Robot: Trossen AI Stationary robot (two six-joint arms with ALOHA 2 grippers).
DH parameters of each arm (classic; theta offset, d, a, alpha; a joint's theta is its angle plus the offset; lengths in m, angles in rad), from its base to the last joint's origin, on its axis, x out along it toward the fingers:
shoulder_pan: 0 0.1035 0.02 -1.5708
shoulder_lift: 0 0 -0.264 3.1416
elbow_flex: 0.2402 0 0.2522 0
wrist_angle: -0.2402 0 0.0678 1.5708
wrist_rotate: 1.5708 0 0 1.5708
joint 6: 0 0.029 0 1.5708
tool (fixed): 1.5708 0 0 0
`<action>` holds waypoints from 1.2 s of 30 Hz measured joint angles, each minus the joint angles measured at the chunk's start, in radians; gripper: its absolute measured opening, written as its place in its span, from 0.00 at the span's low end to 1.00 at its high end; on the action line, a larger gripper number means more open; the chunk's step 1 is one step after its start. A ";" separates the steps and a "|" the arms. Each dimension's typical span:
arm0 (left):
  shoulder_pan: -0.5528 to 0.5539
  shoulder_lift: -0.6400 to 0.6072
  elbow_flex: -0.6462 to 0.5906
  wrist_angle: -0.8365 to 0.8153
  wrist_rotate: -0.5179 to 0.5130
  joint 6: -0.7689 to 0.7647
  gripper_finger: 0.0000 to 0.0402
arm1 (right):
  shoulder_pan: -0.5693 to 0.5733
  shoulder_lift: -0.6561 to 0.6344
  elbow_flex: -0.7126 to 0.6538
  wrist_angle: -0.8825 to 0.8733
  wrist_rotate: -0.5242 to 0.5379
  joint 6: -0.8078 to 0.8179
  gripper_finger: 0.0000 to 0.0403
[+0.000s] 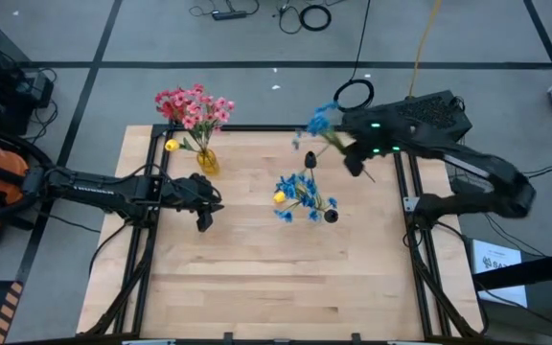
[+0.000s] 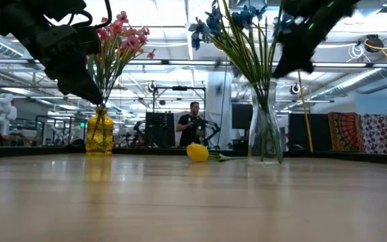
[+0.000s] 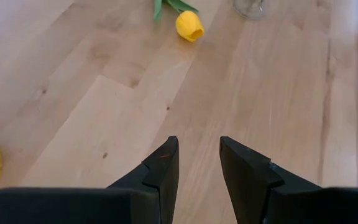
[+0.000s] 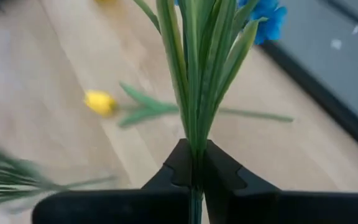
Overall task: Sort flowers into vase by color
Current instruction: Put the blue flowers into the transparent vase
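The right gripper has its fingers pinched on the thin green stems of a blue-bloomed artificial sprig, held up in the air near the worktop's far edge, at about one o'clock from the worktop's middle. Just below it, toward seven o'clock, stands the clear glass vase already holding several blue sprigs, so this bunch looks due to join them.

The left gripper hangs with its fingers spread and nothing between them, over bare wood at about nine o'clock from the middle. Near it, toward twelve o'clock, stands the small yellow glass vase with the red and pink sprigs fanning out of it.

As a judgement, the sorting is well along: red and pink are in the yellow vase, most of the blue is in the clear one. Left to do: the held blue sprig, and the single yellow bud lying on the pale wooden worktop just beside the clear vase. A second yellow bud shows by the yellow vase, and dark buds show around the blue vase; whether these are loose or placed I cannot tell.
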 joint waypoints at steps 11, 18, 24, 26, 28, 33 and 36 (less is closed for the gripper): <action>0.000 0.000 0.000 -0.001 -0.011 0.060 0.30 | 0.006 -0.416 0.002 -0.186 0.089 0.065 0.03; 0.000 0.000 0.000 -0.001 -0.013 0.131 0.30 | 0.047 -0.466 -0.035 0.008 0.023 0.265 0.01; 0.000 0.000 0.000 -0.002 -0.015 0.156 0.30 | 0.158 -0.534 -0.261 0.548 0.027 0.285 0.01; 0.000 0.000 0.000 -0.002 -0.015 0.156 0.30 | 0.198 -0.543 -0.365 0.718 0.026 0.301 0.01; 0.000 0.000 0.000 -0.005 -0.015 0.156 0.30 | 0.238 -0.540 -0.469 0.897 0.027 0.306 0.01; 0.000 0.000 0.000 -0.016 -0.014 0.157 0.30 | 0.349 -0.500 -0.697 1.341 0.101 0.271 0.01; 0.000 0.000 0.000 -0.017 -0.014 0.157 0.30 | 0.405 -0.469 -0.787 1.549 0.138 0.202 0.01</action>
